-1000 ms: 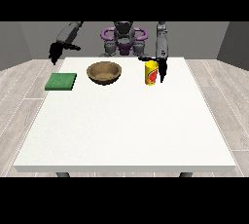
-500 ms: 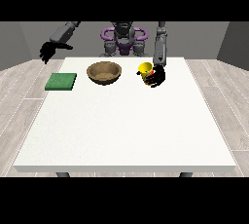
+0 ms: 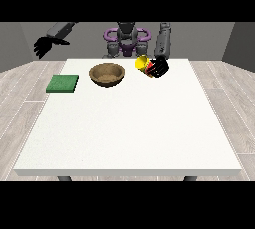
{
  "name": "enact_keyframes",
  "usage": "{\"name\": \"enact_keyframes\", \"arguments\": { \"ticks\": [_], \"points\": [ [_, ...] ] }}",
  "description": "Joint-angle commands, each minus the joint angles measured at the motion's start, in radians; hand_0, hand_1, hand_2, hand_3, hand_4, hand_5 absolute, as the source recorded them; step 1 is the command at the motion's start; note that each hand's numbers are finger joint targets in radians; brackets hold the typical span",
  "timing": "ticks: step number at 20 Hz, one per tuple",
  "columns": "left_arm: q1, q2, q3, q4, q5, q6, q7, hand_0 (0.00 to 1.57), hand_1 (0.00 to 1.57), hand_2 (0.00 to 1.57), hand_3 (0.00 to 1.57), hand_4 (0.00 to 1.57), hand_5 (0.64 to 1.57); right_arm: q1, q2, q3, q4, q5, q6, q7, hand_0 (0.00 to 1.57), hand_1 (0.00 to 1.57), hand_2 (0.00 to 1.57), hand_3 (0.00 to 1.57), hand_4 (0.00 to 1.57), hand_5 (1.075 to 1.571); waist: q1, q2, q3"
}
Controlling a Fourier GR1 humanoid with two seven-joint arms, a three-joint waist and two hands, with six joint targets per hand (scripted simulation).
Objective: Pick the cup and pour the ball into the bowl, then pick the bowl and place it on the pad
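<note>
Right of centre in the upper part of the frame, we see the hand at the view's right (image 3: pixel 159 68) with its fingers curled round the yellow cup (image 3: pixel 143 64), holding it above the white table (image 3: pixel 129 123). The cup is tipped partway, mouth turned left toward the wooden bowl (image 3: pixel 106 73). Half a second ago it sat less tilted and a little lower. We cannot make out the ball. At upper left, the hand at the view's left (image 3: pixel 44 47) hangs off the table with relaxed, spread fingers, above the green pad (image 3: pixel 63 83).
</note>
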Motion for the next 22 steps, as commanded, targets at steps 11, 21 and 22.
{"name": "enact_keyframes", "arguments": {
  "ticks": [11, 21, 22],
  "points": [
    [-0.082, -0.067, -0.283, -0.105, -0.429, 0.026, 0.534, 1.37, 1.37, 1.57, 1.57, 1.14, 1.566, 0.088, -0.043, -0.026, 0.236, 0.059, 0.008, -0.101, 0.00, 0.00, 0.00, 0.00, 0.00, 1.560, 0.141, -0.185, -0.0021],
    [-0.153, -0.101, -0.446, -0.130, -0.712, -0.020, 0.786, 1.02, 1.02, 1.57, 1.57, 0.95, 1.570, 0.047, -0.071, -0.052, 0.319, 0.035, 0.041, -0.127, 0.00, 0.00, 0.05, 0.00, 0.00, 1.550, 0.140, -0.185, -0.0015],
    [-0.193, -0.102, -0.464, -0.143, -0.727, -0.057, 0.817, 0.94, 0.94, 1.57, 1.57, 0.91, 1.571, 0.039, -0.085, -0.064, 0.338, 0.030, 0.048, -0.140, 0.00, 0.00, 0.00, 0.00, 0.00, 1.547, 0.138, -0.176, -0.0012]
  ]
}}
